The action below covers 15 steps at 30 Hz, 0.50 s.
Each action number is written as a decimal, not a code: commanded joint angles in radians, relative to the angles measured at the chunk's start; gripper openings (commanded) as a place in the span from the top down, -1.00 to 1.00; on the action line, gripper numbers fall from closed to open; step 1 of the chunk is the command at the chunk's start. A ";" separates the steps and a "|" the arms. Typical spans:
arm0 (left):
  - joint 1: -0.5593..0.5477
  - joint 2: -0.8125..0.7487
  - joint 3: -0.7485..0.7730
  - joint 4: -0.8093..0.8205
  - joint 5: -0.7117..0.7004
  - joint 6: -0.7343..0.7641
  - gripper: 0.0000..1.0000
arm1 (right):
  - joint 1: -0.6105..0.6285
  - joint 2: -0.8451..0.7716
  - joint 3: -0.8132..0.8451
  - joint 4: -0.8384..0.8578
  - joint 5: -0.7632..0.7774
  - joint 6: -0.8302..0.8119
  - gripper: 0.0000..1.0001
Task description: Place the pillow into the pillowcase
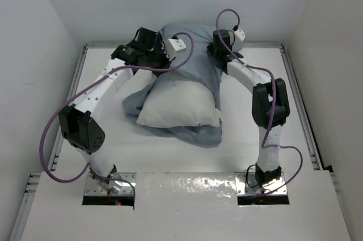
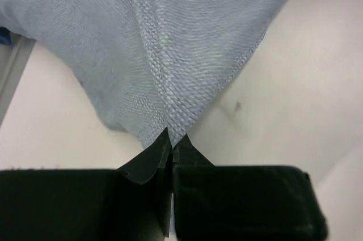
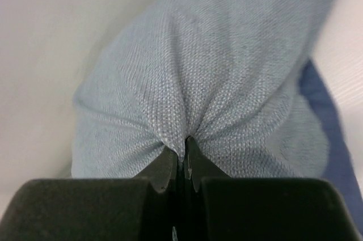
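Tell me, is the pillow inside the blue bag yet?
Partly in. The pillow still shows white at its near end; the pillowcase covers its far end.

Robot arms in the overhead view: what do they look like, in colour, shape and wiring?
Both are slim white tubular links joined by chunky black joint housings. A looping purple cable runs along the left arm and the right arm from metal base plates. Small white camera boxes sit near each wrist. The left end effector and right end effector have matte black, wedge-tipped fingers.
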 commanded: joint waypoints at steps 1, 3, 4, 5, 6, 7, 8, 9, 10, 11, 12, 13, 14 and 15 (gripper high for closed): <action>0.002 -0.042 0.112 -0.224 0.142 0.059 1.00 | -0.107 -0.021 0.115 -0.075 0.278 0.026 1.00; -0.004 -0.060 0.078 -0.243 0.162 0.078 1.00 | -0.138 -0.066 0.075 -0.094 0.321 0.051 1.00; -0.010 -0.067 0.019 -0.234 0.156 0.090 1.00 | -0.140 -0.092 0.039 -0.029 0.341 0.039 1.00; -0.013 -0.070 -0.014 -0.217 0.128 0.088 1.00 | -0.140 -0.121 -0.077 0.043 0.332 -0.036 1.00; -0.015 -0.068 -0.040 -0.198 0.117 0.081 1.00 | -0.141 -0.179 -0.145 0.126 0.294 -0.077 1.00; -0.015 -0.062 -0.069 -0.169 0.110 0.066 1.00 | -0.140 -0.204 -0.206 0.277 0.166 -0.123 1.00; -0.015 -0.059 -0.071 -0.159 0.105 0.058 0.83 | -0.140 -0.221 -0.297 0.332 0.089 -0.216 0.70; -0.013 -0.048 -0.069 -0.150 0.106 0.050 0.60 | -0.140 -0.250 -0.323 0.372 0.011 -0.270 0.34; -0.013 -0.045 -0.051 -0.150 0.117 0.038 0.29 | -0.140 -0.264 -0.328 0.372 -0.121 -0.380 -0.09; -0.010 -0.044 -0.040 -0.150 0.123 0.030 -0.32 | -0.140 -0.276 -0.316 0.341 -0.169 -0.436 -0.66; 0.000 -0.042 -0.028 -0.154 0.129 0.024 -0.48 | -0.140 -0.290 -0.298 0.295 -0.202 -0.490 -0.92; 0.011 -0.044 -0.007 -0.154 0.131 0.006 -0.79 | -0.140 -0.323 -0.263 0.199 -0.247 -0.610 -0.98; 0.022 -0.047 0.000 -0.154 0.120 -0.007 -0.99 | -0.140 -0.346 -0.250 0.158 -0.259 -0.674 -0.98; 0.043 -0.057 0.001 -0.148 0.105 -0.031 -0.99 | -0.138 -0.406 -0.247 0.102 -0.257 -0.726 -0.98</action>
